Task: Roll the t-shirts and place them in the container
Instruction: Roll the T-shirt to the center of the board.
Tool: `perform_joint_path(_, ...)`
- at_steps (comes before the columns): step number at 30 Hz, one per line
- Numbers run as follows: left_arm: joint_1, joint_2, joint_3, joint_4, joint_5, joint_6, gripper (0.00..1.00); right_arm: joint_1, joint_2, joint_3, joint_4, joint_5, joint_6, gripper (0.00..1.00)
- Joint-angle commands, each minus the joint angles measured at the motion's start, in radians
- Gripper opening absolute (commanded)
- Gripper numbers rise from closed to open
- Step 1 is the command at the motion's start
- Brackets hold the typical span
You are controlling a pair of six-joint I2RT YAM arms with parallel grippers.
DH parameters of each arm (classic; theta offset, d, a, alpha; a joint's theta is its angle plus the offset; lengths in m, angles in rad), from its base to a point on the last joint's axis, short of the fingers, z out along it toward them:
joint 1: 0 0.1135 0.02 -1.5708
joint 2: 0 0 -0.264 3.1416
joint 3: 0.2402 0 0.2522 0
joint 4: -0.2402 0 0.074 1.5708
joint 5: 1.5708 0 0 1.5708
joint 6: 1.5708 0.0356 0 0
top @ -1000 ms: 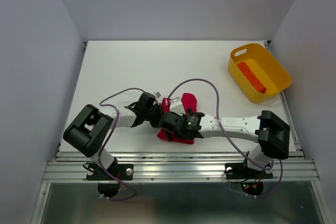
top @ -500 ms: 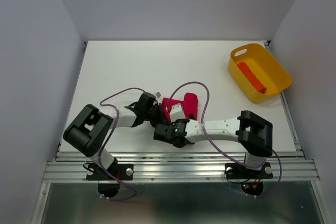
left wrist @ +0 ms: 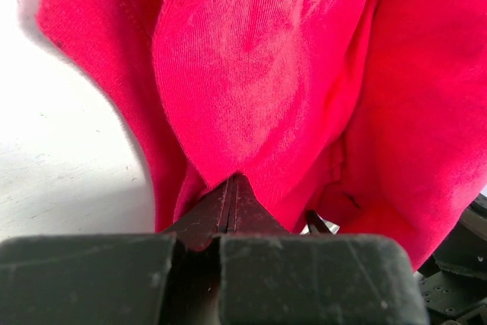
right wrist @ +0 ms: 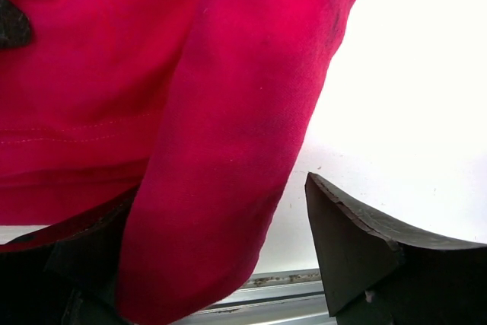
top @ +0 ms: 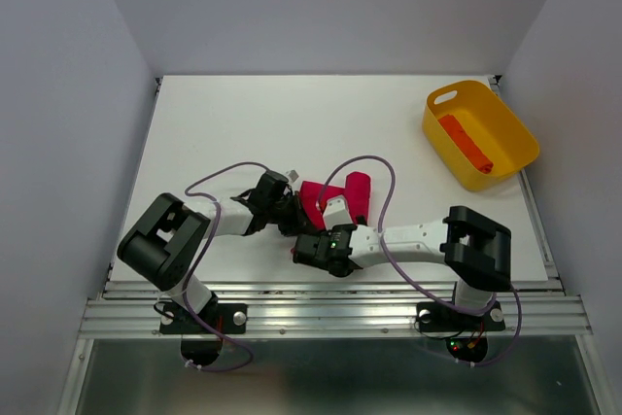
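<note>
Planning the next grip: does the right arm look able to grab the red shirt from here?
Likely yes: the right gripper sits open around a fold of the red shirt, nothing between them; the left gripper pinches another part.

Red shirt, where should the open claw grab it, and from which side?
Probably the thick rolled fold of the red shirt at its near end, coming from the front of the table. That fold bulges as a narrow ridge fitting between the right gripper's open fingers. The left gripper is shut on the shirt's left side.
</note>
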Motion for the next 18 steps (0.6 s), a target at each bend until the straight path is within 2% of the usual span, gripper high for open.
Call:
perform_joint_path(1, 0.009, 0.021, 0.007, -0.002, -0.027, 0.033, 0.00, 0.005, -0.032, -0.018, 0.033, 0.023, 0.024, 0.79)
perform_joint_path(3, 0.009, 0.023, 0.005, 0.000, -0.027, 0.033, 0.00, 0.005, -0.033, -0.024, 0.036, 0.034, 0.030, 0.74)
perform_joint_path(6, 0.011, 0.027, 0.005, 0.000, -0.027, 0.034, 0.00, 0.005, -0.038, -0.024, 0.046, 0.048, 0.027, 0.51)
perform_joint_path(11, 0.020, 0.032, 0.004, 0.000, -0.027, 0.042, 0.00, 0.014, -0.022, -0.010, 0.054, 0.055, -0.006, 0.27)
perform_joint_path(18, 0.052, 0.049, 0.002, 0.011, -0.031, 0.051, 0.00, 0.023, -0.013, 0.003, 0.051, 0.066, -0.043, 0.03)
